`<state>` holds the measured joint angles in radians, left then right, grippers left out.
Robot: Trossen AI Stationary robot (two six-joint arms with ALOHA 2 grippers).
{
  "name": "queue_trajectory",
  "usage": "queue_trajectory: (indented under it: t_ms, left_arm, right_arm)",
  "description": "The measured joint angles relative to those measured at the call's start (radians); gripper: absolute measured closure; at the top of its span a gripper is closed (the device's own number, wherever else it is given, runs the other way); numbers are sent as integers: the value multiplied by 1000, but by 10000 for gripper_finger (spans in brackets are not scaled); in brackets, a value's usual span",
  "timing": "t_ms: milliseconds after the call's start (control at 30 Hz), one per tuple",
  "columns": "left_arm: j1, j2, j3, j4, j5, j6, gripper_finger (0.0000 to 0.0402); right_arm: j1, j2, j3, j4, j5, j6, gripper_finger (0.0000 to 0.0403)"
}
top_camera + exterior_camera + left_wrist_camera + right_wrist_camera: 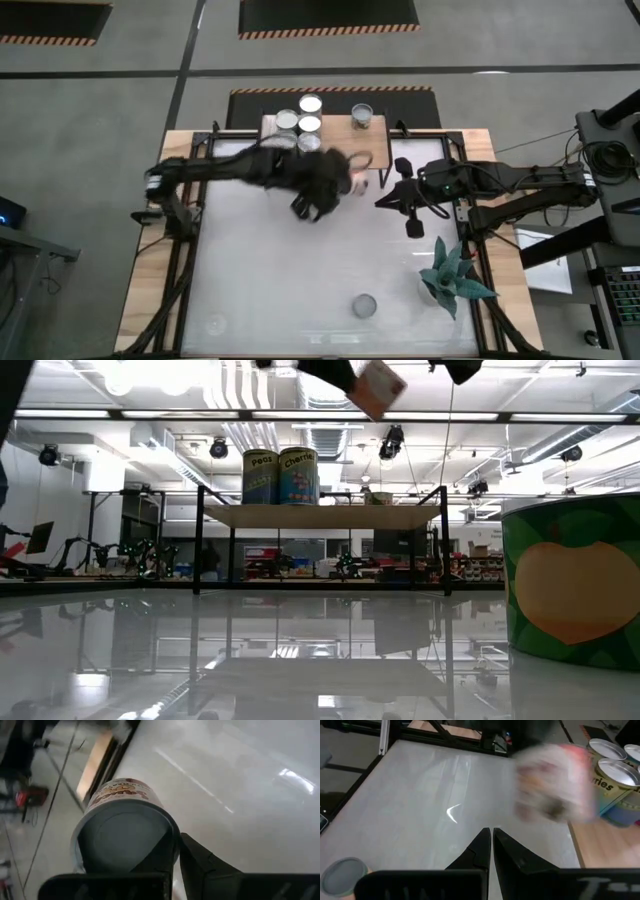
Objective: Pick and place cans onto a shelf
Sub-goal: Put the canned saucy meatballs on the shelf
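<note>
Six cans (309, 122) stand on the shelf (335, 125); the left hand (345, 180) pinches a seventh can (122, 832) nearby. The right hand (395, 195), pressed together, waits. One can (364, 305) remains on the near worktop (260, 270).

Held can (554, 782) motion-blurred, label unreadable; green can (575, 580) cut off at edge.

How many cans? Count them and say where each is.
8 cans: five clustered at the shelf's left, one at its right, one in the left gripper, one on the table's front. The left arm may hide more.
</note>
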<state>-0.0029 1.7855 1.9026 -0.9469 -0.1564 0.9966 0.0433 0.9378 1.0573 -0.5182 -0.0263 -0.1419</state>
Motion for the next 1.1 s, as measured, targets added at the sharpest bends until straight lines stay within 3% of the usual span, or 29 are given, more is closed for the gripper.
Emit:
queue_trajectory:
  t_ms: [133,267,400,533,800,1100]
  left_arm:
    - [97,141,206,-85,0,-9,401]
    - [178,299,460,-285,50,34,402]
    - [252,264,285,-226,127,134,402]
    - [300,248,187,-155,140,109,401]
    - [308,250,144,-83,179,70,393]
    - [315,255,155,3,166,34,325]
  right_arm:
    - [0,-5,0,0,0,1,394]
    - [0,-10,0,0,0,0,394]
    - [0,-20,-1,-6,0,1,394]
    - [0,-37,-4,-8,1,4,394]
    - [-5,-53,-5,-8,4,1,394]
    - [-5,-44,-7,-7,4,12,394]
